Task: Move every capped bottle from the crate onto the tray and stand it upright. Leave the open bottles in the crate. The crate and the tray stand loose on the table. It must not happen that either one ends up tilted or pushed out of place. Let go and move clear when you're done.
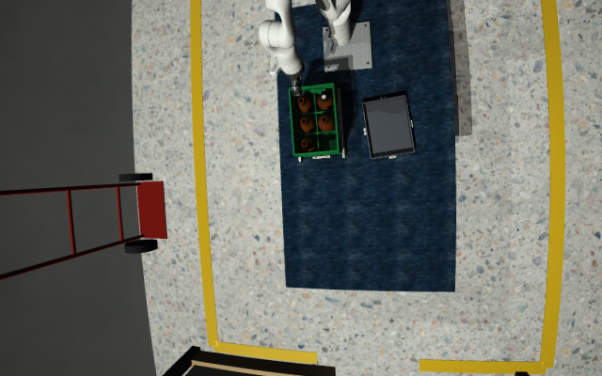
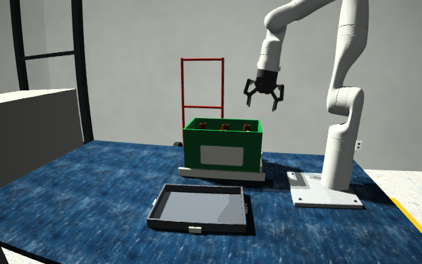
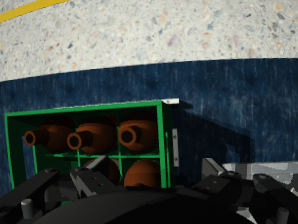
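Observation:
A green crate point(image 1: 292, 123) point(image 2: 190, 145) point(image 3: 162, 137) stands on the blue table and holds several brown bottles. One bottle point(image 1: 324, 100) in the cell near the robot base, on the tray side, has a white cap. The others, such as the one beside it point(image 1: 305, 104), show open necks. Three necks point(image 2: 225, 126) rise above the rim in the side view. The wrist view shows open-necked bottles point(image 3: 93, 137); the capped one is hidden there. The dark grey tray point(image 1: 388, 127) point(image 2: 201, 204) lies empty beside the crate. My gripper point(image 1: 296, 89) point(image 2: 261, 106) is open and empty, above the crate's end nearest the base.
The robot base plate point(image 1: 359, 47) point(image 2: 306, 195) is bolted to the table to the right of the crate. A red hand truck point(image 1: 151, 209) point(image 2: 202, 82) stands on the floor beyond the table. A pale box point(image 2: 26, 132) sits to the left.

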`<state>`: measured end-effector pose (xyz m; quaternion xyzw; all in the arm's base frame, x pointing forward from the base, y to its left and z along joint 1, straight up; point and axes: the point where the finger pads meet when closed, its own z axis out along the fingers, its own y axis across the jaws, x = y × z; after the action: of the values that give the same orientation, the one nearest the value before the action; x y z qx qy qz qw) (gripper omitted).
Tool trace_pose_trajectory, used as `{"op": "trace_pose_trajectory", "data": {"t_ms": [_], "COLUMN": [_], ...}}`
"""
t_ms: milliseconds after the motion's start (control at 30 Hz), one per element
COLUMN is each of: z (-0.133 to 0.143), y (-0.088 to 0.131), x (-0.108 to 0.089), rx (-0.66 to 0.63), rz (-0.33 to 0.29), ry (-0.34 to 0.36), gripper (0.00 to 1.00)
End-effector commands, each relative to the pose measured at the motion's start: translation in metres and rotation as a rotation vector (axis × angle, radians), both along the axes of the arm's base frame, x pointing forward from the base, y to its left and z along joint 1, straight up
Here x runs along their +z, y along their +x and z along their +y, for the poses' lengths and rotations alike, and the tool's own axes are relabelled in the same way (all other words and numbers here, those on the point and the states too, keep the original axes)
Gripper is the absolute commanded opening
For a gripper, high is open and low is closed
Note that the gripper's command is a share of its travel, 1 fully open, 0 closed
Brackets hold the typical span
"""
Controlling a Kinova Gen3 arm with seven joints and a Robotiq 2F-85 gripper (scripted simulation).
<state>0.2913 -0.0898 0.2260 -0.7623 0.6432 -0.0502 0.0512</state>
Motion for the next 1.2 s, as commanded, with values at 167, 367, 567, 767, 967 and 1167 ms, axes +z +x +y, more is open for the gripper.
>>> {"op": "trace_pose_trajectory", "data": {"t_ms": [167, 367, 567, 767, 967, 1167], "z": [0.017, 0.009, 0.017, 0.025, 0.012, 0.022], "y": [0.031, 0.034, 0.052, 0.071, 0.07, 0.087], "x": [-0.005, -0.002, -0.005, -0.007, -0.004, -0.006], "rx": [0.072, 0.035, 0.055, 0.075, 0.04, 0.059], "rz": [0.127, 0.011, 0.075, 0.139, 0.106, 0.124], "ry": [-0.018, -0.039, -0.03, -0.02, -0.035, -0.027], "gripper": [1.0, 1.0, 1.0, 1.0, 1.0, 1.0]}}
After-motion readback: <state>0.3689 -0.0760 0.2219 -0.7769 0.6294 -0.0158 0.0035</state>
